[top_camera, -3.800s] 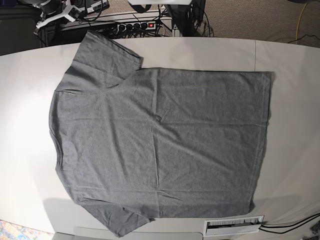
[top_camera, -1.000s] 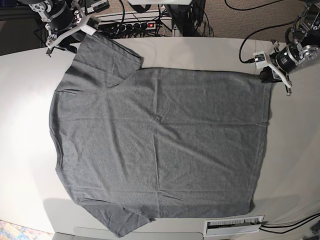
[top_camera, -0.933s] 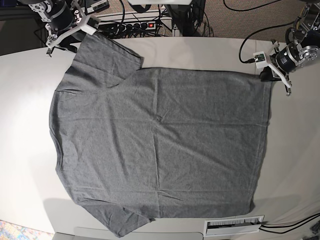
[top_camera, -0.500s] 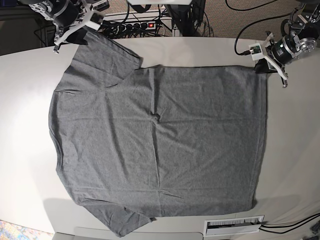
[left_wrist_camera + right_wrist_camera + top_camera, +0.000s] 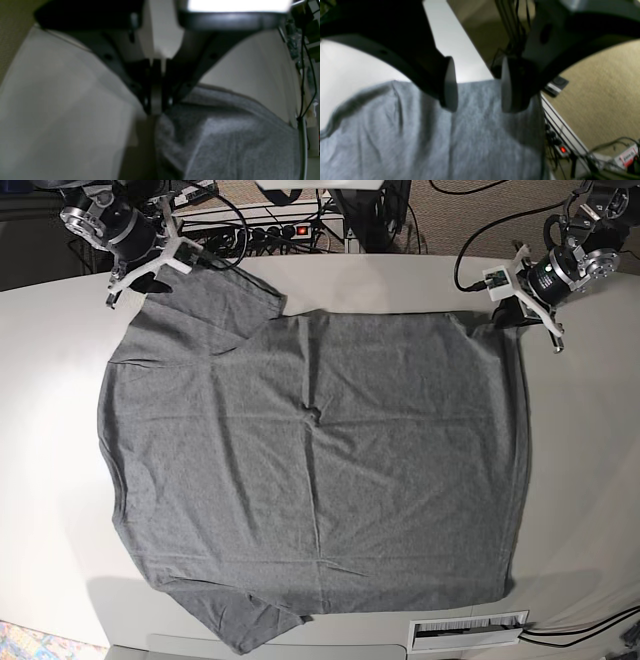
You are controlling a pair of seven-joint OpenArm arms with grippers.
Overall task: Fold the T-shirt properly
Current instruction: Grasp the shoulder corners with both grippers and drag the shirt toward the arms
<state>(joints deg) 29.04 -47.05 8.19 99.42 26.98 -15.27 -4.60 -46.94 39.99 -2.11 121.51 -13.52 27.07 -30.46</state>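
Observation:
The grey T-shirt [image 5: 320,460] lies spread flat on the white table [image 5: 50,430], collar to the left and hem to the right. My left gripper [image 5: 522,315] is at the far right hem corner. In the left wrist view it [image 5: 155,110] is shut on the edge of the T-shirt [image 5: 225,140], which bunches below the fingers. My right gripper [image 5: 150,282] is at the far left sleeve. In the right wrist view it [image 5: 478,100] is open, its fingertips [image 5: 450,87] just above the sleeve end of the T-shirt [image 5: 470,145].
A power strip with a red light [image 5: 265,230] and cables lie behind the table's far edge. A white slotted part [image 5: 468,630] sits at the front edge. The T-shirt's near sleeve [image 5: 240,620] reaches the front edge.
My left gripper has moved left with the hem corner, pulling the T-shirt's far right edge inward. My right gripper has come nearer over the far sleeve.

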